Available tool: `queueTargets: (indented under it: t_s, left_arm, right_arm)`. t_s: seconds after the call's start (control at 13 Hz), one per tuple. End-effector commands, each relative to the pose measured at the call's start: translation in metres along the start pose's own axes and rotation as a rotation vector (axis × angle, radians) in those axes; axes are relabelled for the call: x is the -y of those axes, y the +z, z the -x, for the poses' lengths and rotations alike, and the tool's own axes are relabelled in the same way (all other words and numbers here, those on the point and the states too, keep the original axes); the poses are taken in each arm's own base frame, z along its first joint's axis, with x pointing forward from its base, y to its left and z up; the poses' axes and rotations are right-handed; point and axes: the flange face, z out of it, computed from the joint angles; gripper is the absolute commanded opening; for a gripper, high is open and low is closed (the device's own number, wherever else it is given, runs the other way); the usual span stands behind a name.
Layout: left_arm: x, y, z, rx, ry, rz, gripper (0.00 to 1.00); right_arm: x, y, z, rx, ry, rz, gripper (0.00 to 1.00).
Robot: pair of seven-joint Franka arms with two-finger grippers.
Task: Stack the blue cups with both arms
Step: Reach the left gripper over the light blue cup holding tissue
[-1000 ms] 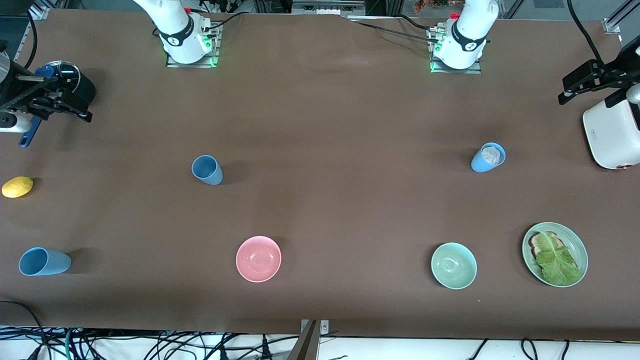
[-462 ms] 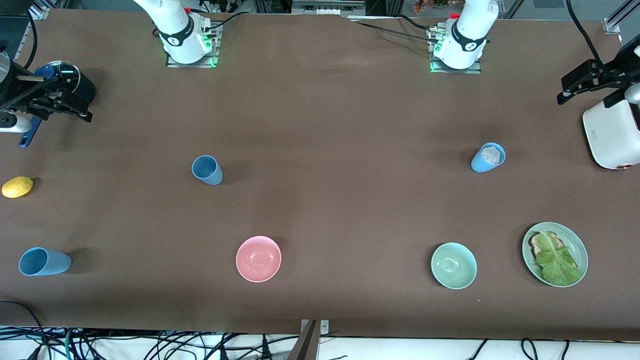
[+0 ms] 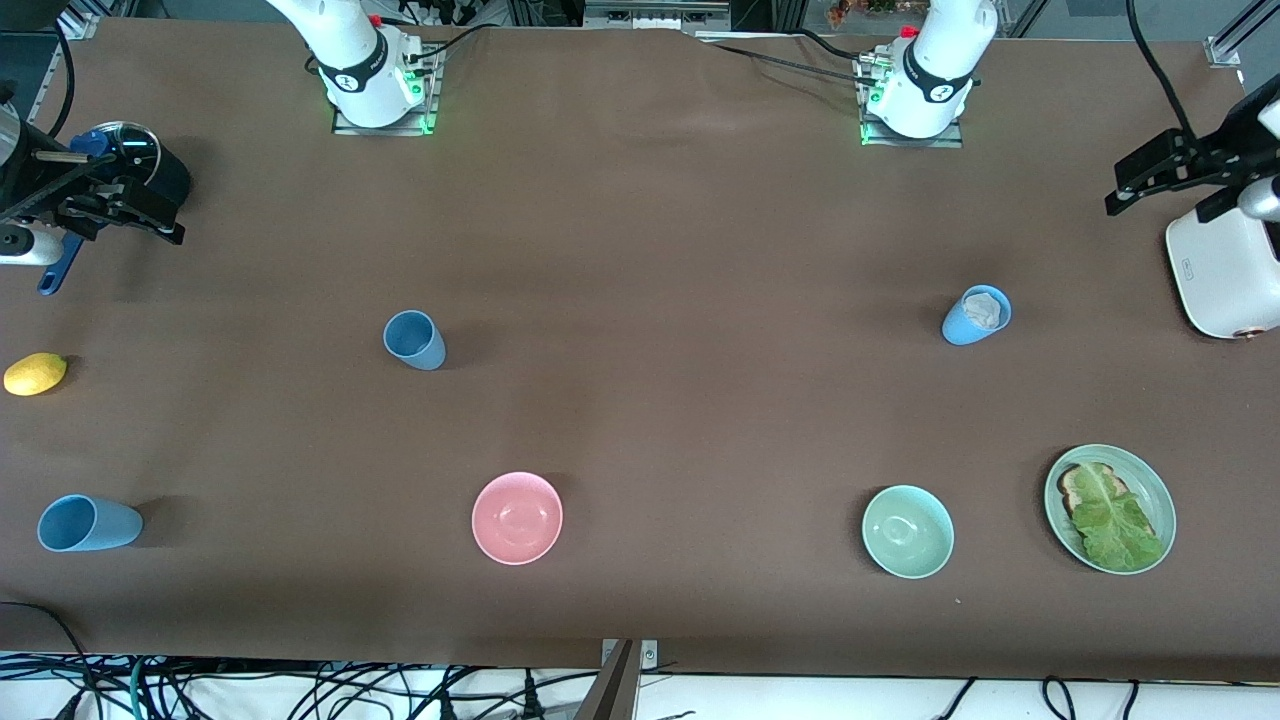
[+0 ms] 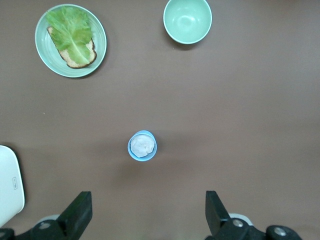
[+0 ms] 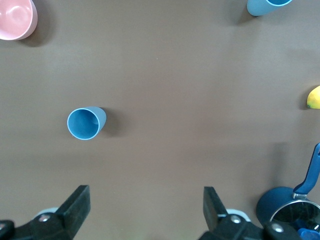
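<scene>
Blue cups: three stand apart on the brown surface (image 3: 640,250). Dusky blue cup (image 3: 413,339) upright toward the right arm's end. Light blue cup (image 3: 88,523) near that end's edge, nearer the front camera. Third blue cup (image 3: 976,314), something pale inside, toward the left arm's end. Left gripper (image 3: 1160,175) hangs beside a white appliance (image 3: 1225,270), jaws wide, holding nothing. Right gripper (image 3: 110,205) over a dark blue saucepan (image 3: 135,160), jaws wide, empty.
</scene>
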Motion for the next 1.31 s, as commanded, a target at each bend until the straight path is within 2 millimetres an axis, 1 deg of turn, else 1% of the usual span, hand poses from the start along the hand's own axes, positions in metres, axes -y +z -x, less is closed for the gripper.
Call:
queueTargets:
  t_s: [0.0, 0.08, 0.23, 0.38, 0.46, 0.54, 0.62, 0.69, 0.85, 0.92, 1.0, 1.08, 1.15, 1.23]
  left_arm:
    - [0.006, 0.029, -0.026, 0.059, -0.004, 0.038, 1.0]
    - [0.007, 0.056, -0.04, 0.108, -0.003, 0.037, 1.0]
    - [0.013, 0.083, -0.052, 0.153, -0.004, 0.033, 1.0]
    - [0.013, 0.105, -0.064, 0.185, 0.013, 0.001, 1.0]
    - [-0.001, 0.121, -0.075, 0.192, 0.048, -0.05, 1.0]
    - [-0.008, 0.132, -0.081, 0.21, 0.068, -0.102, 1.0]
    - [-0.006, 0.133, -0.084, 0.211, 0.069, -0.121, 1.0]
    - [0.0, 0.145, -0.088, 0.231, 0.065, -0.109, 1.0]
    - [0.005, 0.162, -0.093, 0.258, 0.056, -0.105, 1.0]
    - [0.01, 0.175, -0.095, 0.278, 0.044, -0.093, 1.0]
    - [0.02, 0.189, -0.098, 0.298, 0.028, -0.086, 1.0]
    - [0.021, 0.197, -0.099, 0.297, 0.027, -0.085, 1.0]
    - [0.023, 0.207, -0.097, 0.3, 0.026, -0.085, 1.0]
    - [0.034, 0.219, -0.093, 0.294, 0.01, -0.082, 1.0]
  right_arm:
    - [0.001, -0.005, -0.002, -0.004, 0.004, -0.001, 1.0]
    - [0.001, -0.005, -0.002, -0.004, 0.004, -0.001, 1.0]
    - [0.001, -0.005, -0.002, -0.002, 0.004, -0.001, 1.0]
    - [0.001, -0.005, -0.001, 0.003, 0.004, -0.001, 1.0]
    - [0.001, -0.004, -0.001, 0.007, 0.003, -0.001, 1.0]
    - [0.001, -0.005, -0.001, 0.003, 0.003, -0.001, 1.0]
    - [0.001, -0.005, -0.001, 0.001, 0.004, -0.001, 1.0]
    - [0.001, -0.005, -0.001, 0.001, 0.003, -0.001, 1.0]
    - [0.001, -0.005, -0.001, 0.001, 0.004, -0.001, 1.0]
    - [0.001, -0.005, -0.001, 0.001, 0.004, -0.001, 1.0]
    - [0.001, -0.005, -0.001, 0.003, 0.004, -0.001, 1.0]
    - [0.001, -0.005, -0.001, 0.003, 0.003, -0.001, 1.0]
    - [0.001, -0.004, -0.002, 0.004, 0.003, -0.002, 1.0]
    - [0.001, -0.005, -0.001, 0.003, 0.003, -0.002, 1.0]
